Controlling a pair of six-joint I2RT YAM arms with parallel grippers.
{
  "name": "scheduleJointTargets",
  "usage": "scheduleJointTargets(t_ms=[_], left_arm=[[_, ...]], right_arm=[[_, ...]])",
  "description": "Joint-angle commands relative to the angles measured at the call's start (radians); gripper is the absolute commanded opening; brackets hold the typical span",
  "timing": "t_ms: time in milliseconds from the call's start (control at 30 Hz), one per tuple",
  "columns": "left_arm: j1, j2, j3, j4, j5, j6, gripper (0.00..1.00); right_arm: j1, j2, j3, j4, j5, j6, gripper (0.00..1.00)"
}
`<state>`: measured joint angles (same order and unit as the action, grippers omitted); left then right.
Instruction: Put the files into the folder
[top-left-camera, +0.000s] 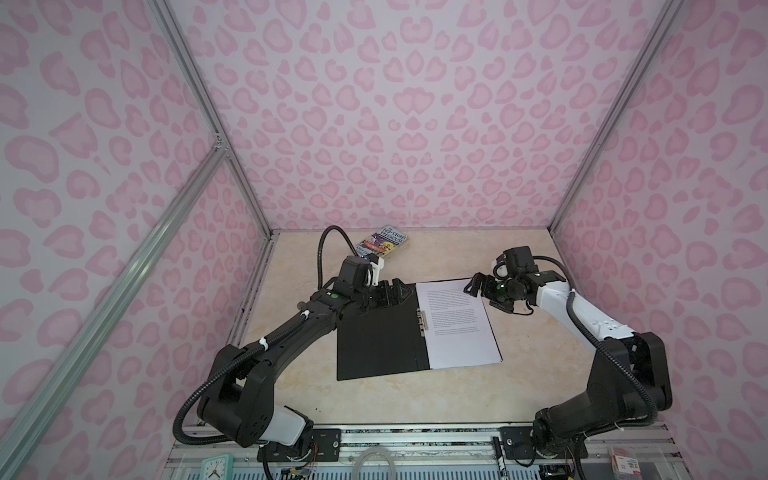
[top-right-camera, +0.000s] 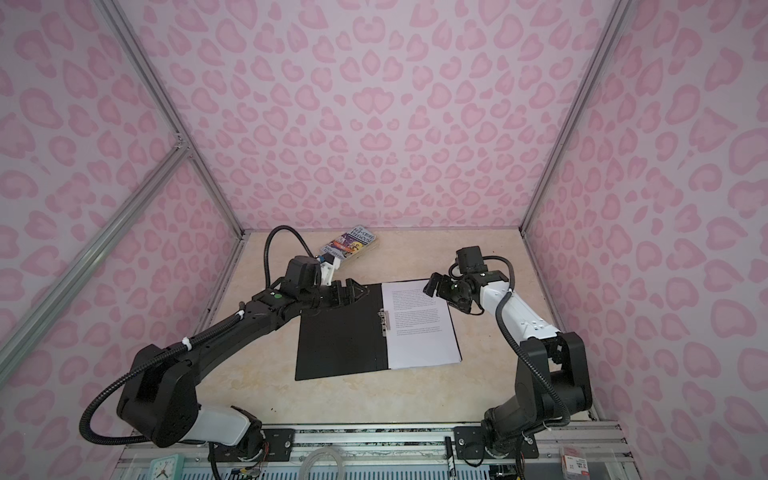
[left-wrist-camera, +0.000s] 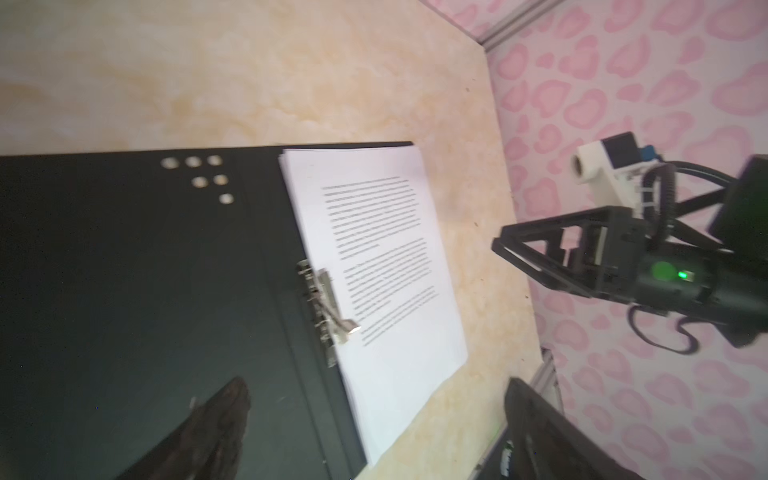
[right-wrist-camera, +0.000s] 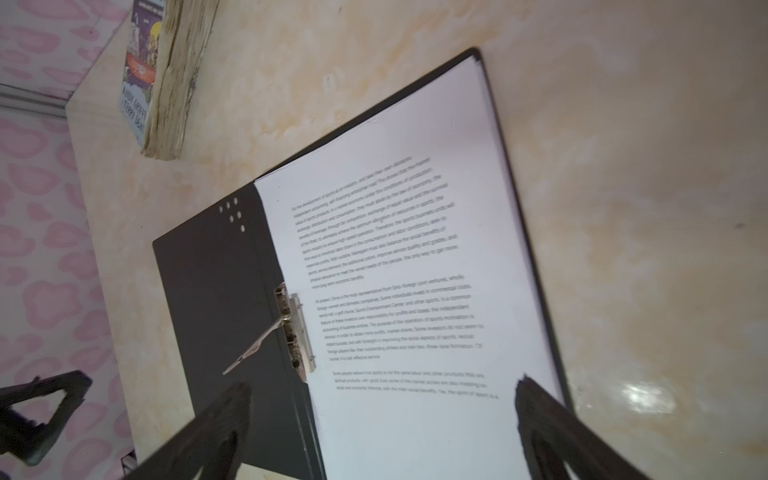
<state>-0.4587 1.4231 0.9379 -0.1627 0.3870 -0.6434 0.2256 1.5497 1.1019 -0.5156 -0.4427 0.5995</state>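
The files (top-left-camera: 459, 328) already lie stacked on the right half of the open folder (top-left-camera: 374, 345), edge against the metal clip (right-wrist-camera: 296, 328) (its lever looks raised); clamping and closing seem to remain; left gripper (top-left-camera: 397, 292) and right gripper (top-left-camera: 477, 286) hover spread wide, empty.

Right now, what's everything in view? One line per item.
folder: one, black inside, lying open mid-table
files: one stack, sheet count unclear, white with black print, on the folder's right half
clip: one, metal, at the folder's spine
book: one, colourful cover, far side of the table, apart from the folder
table: one, beige marbled
clock: one, mint, near rail, left
walls: pink patterned, three sides
left end effector: one, black, open, empty, over the folder's left half
right end effector: one, black, open, empty, over the files' far edge
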Motion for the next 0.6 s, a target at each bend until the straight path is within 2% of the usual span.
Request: scheduleJointTargets(t_ms=[0,33,200,333,400,567], left_arm=[[0.033,-0.046,-0.106,-0.022,-0.057,-0.015,0.97],[0.044,-0.051,-0.143,-0.017,-0.042,-0.03,0.97],[0.072,-0.045,-0.252,0.015,0.006,-0.064,0.97],[0.074,-0.019,-0.29,0.016,0.001,-0.057,0.97],[0.075,0.008,-0.298,0.015,0.006,-0.052,0.97],[0.075,0.05,-0.331,0.032,0.007,-0.059,0.97]], right_arm=[[0.079,0.045,-0.001,0.144,-0.069,0.172,0.98],[0.108,0.072,0.01,0.166,-0.081,0.22,0.98],[0.223,0.168,0.066,0.181,-0.087,0.404,0.82],[0.282,0.192,0.068,0.198,-0.093,0.54,0.56],[0.304,0.197,0.065,0.193,-0.101,0.583,0.46],[0.343,0.202,0.062,0.174,-0.092,0.639,0.35]])
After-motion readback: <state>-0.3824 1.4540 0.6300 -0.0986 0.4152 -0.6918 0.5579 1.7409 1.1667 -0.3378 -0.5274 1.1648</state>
